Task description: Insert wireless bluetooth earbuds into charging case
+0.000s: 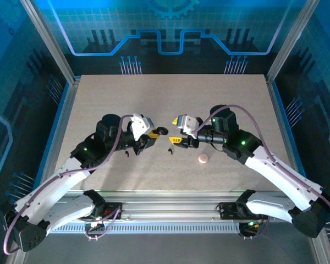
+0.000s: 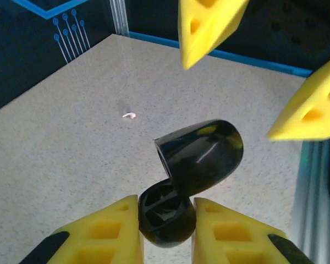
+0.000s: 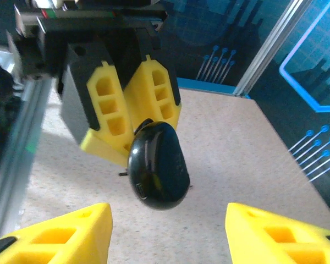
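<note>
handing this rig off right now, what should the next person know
Left gripper: shut on the charging case, held in the air with its lid open.
Right gripper: open, empty, facing the case.
Near earbud lies on the table between the grippers; far earbud lies by the left arm.
Done: case lifted, lid open.
Left: pick each earbud and seat it.
</note>
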`<state>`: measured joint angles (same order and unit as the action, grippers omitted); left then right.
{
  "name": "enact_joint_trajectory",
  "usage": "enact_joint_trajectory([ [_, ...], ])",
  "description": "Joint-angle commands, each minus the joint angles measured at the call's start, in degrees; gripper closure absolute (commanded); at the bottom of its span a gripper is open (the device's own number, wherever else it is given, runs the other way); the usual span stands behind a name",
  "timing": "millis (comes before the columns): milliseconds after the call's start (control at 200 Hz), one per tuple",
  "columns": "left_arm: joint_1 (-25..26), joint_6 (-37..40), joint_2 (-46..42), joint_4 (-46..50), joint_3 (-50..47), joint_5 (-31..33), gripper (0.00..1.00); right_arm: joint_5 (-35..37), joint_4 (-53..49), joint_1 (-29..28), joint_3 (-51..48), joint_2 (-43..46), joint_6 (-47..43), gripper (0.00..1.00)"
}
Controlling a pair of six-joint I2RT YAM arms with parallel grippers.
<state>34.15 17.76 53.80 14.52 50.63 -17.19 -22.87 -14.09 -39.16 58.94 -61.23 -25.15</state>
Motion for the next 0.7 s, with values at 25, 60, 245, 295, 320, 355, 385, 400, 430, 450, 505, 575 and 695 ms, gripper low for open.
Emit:
enact_joint_trajectory([
  [25, 0.42, 11.63, -0.39, -2.07, -1.50, -0.25, 0.79, -8.51, -6.48, 2.82, 2.10, 1.99, 7.13, 0.41],
  [60, 0.44, 13.23, -0.45, -2.16, -1.62, -0.38, 0.79, -9.70, -7.81, 3.83, 2.99, 1.93, 9.46, 0.40],
  [245, 0.53, 23.80, -2.72, -4.69, -4.42, -1.00, 0.79, -19.65, -16.25, 9.59, 9.00, -1.36, 24.49, 0.29],
  [295, 0.41, 26.87, -3.32, -4.94, -5.15, -1.56, 0.78, -20.89, -19.95, 9.89, 11.06, -3.08, 26.88, 0.26],
  [320, 0.51, 28.13, -3.57, -4.88, -5.33, -1.76, 0.78, -20.86, -22.12, 9.89, 12.13, -3.84, 27.87, 0.25],
  [355, 0.51, 29.45, -3.69, -4.48, -5.42, -2.03, 0.78, -20.54, -24.73, 9.90, 13.65, -5.21, 29.41, 0.23],
  [385, 0.61, 30.57, -3.63, -3.93, -5.24, -2.21, 0.78, -19.86, -26.69, 9.85, 15.00, -6.33, 30.71, 0.22],
  [400, 0.64, 30.99, -3.62, -3.63, -5.13, -2.27, 0.78, -19.58, -27.76, 9.85, 15.63, -6.87, 31.34, 0.21],
  [430, 0.65, 31.60, -3.53, -3.01, -4.93, -2.47, 0.78, -19.24, -29.57, 9.80, 16.88, -7.95, 32.30, 0.20],
  [450, 0.63, 31.92, -3.45, -2.72, -4.71, -2.56, 0.78, -19.08, -30.58, 9.68, 17.61, -8.56, 32.82, 0.19],
  [505, 0.60, 32.70, -3.44, -2.10, -4.49, -2.91, 0.78, -18.79, -32.37, 9.23, 19.05, -10.09, 34.28, 0.18],
  [575, 0.65, 33.50, -3.69, -2.13, -4.82, -3.74, 0.78, -19.38, -33.89, 8.20, 20.41, -11.99, 35.32, 0.16],
  [695, 0.68, 33.84, -3.63, -2.22, -5.10, -4.67, 0.78, -19.76, -36.79, 6.51, 23.27, -16.16, 35.58, 0.14],
])
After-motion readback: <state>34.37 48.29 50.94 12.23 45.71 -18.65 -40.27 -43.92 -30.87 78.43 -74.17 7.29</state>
